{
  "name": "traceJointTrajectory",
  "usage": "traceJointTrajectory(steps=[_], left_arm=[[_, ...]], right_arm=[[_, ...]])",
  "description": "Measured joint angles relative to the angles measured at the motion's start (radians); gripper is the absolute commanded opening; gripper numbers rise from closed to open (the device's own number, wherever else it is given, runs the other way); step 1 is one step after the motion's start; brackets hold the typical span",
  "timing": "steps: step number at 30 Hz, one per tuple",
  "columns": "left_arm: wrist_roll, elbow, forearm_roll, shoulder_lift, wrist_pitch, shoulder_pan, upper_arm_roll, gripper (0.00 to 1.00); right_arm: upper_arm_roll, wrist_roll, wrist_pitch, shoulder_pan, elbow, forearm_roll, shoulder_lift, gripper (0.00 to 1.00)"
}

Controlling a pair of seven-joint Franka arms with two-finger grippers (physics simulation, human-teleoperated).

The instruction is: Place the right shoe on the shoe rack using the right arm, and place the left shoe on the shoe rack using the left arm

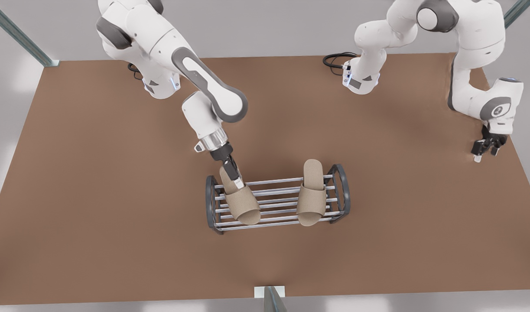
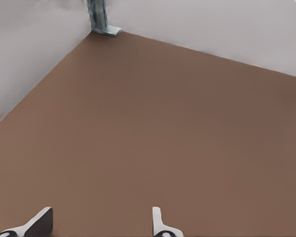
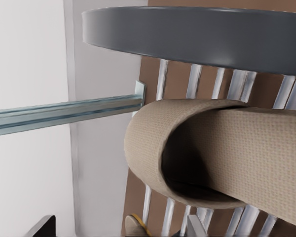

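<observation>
Two beige slippers lie across the shoe rack (image 1: 274, 190). The right shoe (image 1: 244, 203) is at the end on the front view's left, the left shoe (image 1: 312, 194) at the other end. My right gripper (image 1: 233, 174) is right over the right shoe's heel. In the right wrist view its fingertips (image 3: 44, 226) stand wide apart, open, with that slipper's strap (image 3: 227, 153) and a dark end frame (image 3: 197, 34) close ahead. My left gripper (image 1: 486, 151) hangs open over bare table at the front view's far right, well away from the rack; its fingertips (image 2: 158, 222) hold nothing.
The brown table (image 1: 117, 195) stretches wide around the rack. Metal frame posts (image 2: 101, 19) stand at the table corners, and another post (image 1: 269, 299) stands at the near edge. A black cable (image 1: 334, 58) lies beside one arm's base.
</observation>
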Motion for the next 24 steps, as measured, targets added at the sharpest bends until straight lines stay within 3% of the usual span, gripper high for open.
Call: traceJointTrajectory(steps=[3, 7, 9, 12, 14, 15, 18, 20, 22, 24], left_arm=[[-0.211, 0.392, 0.549, -0.016, -0.411, -0.023, -0.282, 1.00], [-0.466, 0.497, 0.927, -0.086, -0.767, -0.016, -0.384, 1.00], [-0.588, 0.527, 1.021, -0.098, -0.881, -0.004, -0.425, 1.00], [-0.823, 0.673, 1.047, -0.031, -1.022, -0.018, -0.523, 1.00], [-0.924, 0.746, 1.187, 0.064, -1.099, -0.054, -0.694, 1.00], [-0.966, 0.690, 1.242, 0.044, -1.115, -0.091, -0.719, 1.00], [-1.078, 0.633, 1.242, -0.004, -1.127, -0.192, -0.580, 1.00], [-1.143, 0.660, 1.240, 0.001, -1.143, -0.199, -0.560, 1.00], [-1.201, 0.697, 1.239, 0.025, -1.157, -0.202, -0.553, 1.00], [-1.253, 0.747, 1.237, 0.053, -1.181, -0.203, -0.550, 1.00]], right_arm=[[0.045, 0.009, 0.020, 0.008, -0.004, 0.070, -0.058, 1.00], [0.050, 0.017, -0.104, -0.167, -0.136, 0.005, -0.239, 1.00], [-0.077, 0.020, -0.280, -0.245, -0.233, -0.247, -0.330, 1.00], [-0.354, 0.020, -0.679, -0.339, -0.121, -0.871, -0.366, 1.00], [-0.429, -0.002, -0.944, -0.474, 0.005, -1.151, -0.341, 1.00], [-0.443, -0.017, -1.074, -0.531, 0.093, -1.254, -0.300, 1.00], [-0.431, -0.064, -1.361, -0.536, 0.158, -1.465, -0.254, 1.00], [-0.421, -0.091, -1.448, -0.516, 0.119, -1.547, -0.252, 1.00], [-0.417, -0.115, -1.553, -0.532, 0.298, -1.594, -0.130, 1.00], [-0.415, -0.136, -1.630, -0.542, 0.362, -1.621, -0.088, 1.00]])
